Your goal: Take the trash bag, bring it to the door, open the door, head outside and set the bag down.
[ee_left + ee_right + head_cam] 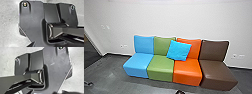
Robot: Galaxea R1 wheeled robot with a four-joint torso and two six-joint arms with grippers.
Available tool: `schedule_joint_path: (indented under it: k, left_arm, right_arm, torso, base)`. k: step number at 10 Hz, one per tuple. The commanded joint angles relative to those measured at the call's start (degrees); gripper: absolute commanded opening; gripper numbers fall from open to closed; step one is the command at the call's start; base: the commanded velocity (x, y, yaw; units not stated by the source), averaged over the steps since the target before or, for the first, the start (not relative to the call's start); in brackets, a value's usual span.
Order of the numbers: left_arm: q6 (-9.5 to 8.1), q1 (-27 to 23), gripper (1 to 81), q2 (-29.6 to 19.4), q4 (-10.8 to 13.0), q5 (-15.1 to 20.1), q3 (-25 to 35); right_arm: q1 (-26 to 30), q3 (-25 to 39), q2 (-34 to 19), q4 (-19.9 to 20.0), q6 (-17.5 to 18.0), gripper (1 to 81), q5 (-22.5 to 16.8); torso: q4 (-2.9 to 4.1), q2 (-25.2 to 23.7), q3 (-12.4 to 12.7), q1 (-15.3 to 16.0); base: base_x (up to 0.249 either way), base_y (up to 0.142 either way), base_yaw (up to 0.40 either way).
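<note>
The trash bag's whereabouts couldn't be told, nor could whether the left gripper or right gripper was open, closed or holding anything. Ahead of the robot, a row of four smooth armless seats, light blue (137, 63), green (160, 68), orange (187, 71) and dark brown (217, 73) in that order, stood on a dark grey floor (111, 72) near a plain white wall (166, 20). A bright blue square cushion (179, 50) sat tilted against the green and orange backrests.

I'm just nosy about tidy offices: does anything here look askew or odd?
Only the bright blue pillow: it leans tilted where the green seat and orange seat meet, square to neither. I see nothing spilled.
</note>
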Motion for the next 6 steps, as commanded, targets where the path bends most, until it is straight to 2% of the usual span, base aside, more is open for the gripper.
schedule_joint_path:
  k: [1, 4, 6]
  left_arm:
    - [-0.07, -0.92, 81.1, -0.18, -0.26, 3.78, 0.13]
    - [-0.25, -0.92, 81.1, -0.52, -0.35, 3.69, 0.13]
    - [-0.25, -0.83, 81.1, -2.02, -2.82, 4.82, 1.79]
  right_arm:
    - [0.66, 0.5, -0.45, -0.06, -0.3, 81.1, -3.23]
    - [0.13, 0.59, -0.54, -0.06, -0.39, 81.1, -3.23]
    - [-0.57, 3.3, -1.67, -0.23, -0.74, 81.1, -3.23]
  torso:
    - [0.0, 0.0, 0.0, 0.0]
    - [0.0, 0.02, 0.0, 0.0]
    - [0.0, 0.02, 0.0, -0.05]
  base:
    - [0.0, 0.0, 0.0]
    - [0.0, 0.0, 0.0]
    - [0.0, 0.0, 0.0]
